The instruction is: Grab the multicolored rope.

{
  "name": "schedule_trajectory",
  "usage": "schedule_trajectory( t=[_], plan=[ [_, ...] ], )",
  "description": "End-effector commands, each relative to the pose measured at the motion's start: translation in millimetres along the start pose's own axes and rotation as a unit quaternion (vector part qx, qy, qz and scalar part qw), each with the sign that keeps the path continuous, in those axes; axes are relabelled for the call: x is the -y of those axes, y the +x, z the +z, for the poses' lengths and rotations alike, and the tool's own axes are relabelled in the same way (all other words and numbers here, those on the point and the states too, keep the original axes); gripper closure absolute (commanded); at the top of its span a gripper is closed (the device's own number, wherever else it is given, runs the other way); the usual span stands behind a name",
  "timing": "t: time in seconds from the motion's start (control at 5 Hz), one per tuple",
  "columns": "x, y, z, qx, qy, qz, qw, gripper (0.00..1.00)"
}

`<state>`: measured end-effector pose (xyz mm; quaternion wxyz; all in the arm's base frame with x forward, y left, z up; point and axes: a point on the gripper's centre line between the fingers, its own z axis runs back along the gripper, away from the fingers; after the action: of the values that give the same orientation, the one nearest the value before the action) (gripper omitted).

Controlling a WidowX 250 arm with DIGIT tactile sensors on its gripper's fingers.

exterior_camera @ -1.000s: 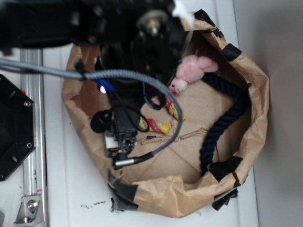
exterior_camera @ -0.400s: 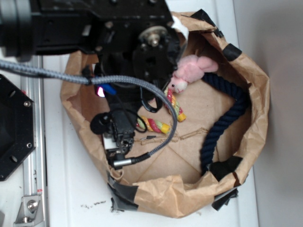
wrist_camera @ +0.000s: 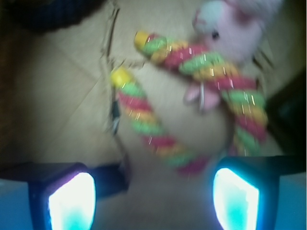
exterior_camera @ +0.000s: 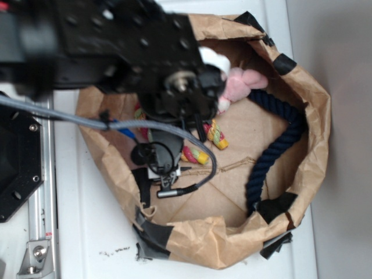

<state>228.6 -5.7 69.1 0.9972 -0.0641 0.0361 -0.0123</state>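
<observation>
Pink-red, yellow and green multicolored rope (wrist_camera: 192, 96) curled at twelve o'clock beyond wide-spread, empty jaws, gripper (wrist_camera: 153, 196) poised over its bend for straddling.

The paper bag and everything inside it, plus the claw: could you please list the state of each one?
multicolored rope: lying bent in a U on the bag floor, ungrasped
claw: open, fingers apart above the rope's bend
pink plush toy: lying by the rope's far end
dark navy rope: curved along the bag's wall
paper bag: open, rim rolled down and taped
</observation>
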Motion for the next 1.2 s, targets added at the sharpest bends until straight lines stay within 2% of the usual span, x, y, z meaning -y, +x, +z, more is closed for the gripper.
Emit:
schedule_trajectory(
  t=[0.0,0.2,0.4,0.6,0.8,1.0],
  plan=[
    [24.3,2.3,-45.5,-0.022,0.021,-0.129,0.991,0.00],
    [35.3,0.5,-72.6,-0.057,-0.007,-0.175,0.983,0.00],
    [30.8,6.1,-94.9,-0.052,0.037,-0.200,0.978,0.00],
    [17.9,13.8,-85.8,-0.035,0.027,-0.180,0.983,0.00],
    [5.1,16.9,-82.5,-0.028,0.019,-0.159,0.987,1.00],
    [-3.6,20.0,-80.9,-0.032,0.013,-0.146,0.989,1.00]
  ],
)
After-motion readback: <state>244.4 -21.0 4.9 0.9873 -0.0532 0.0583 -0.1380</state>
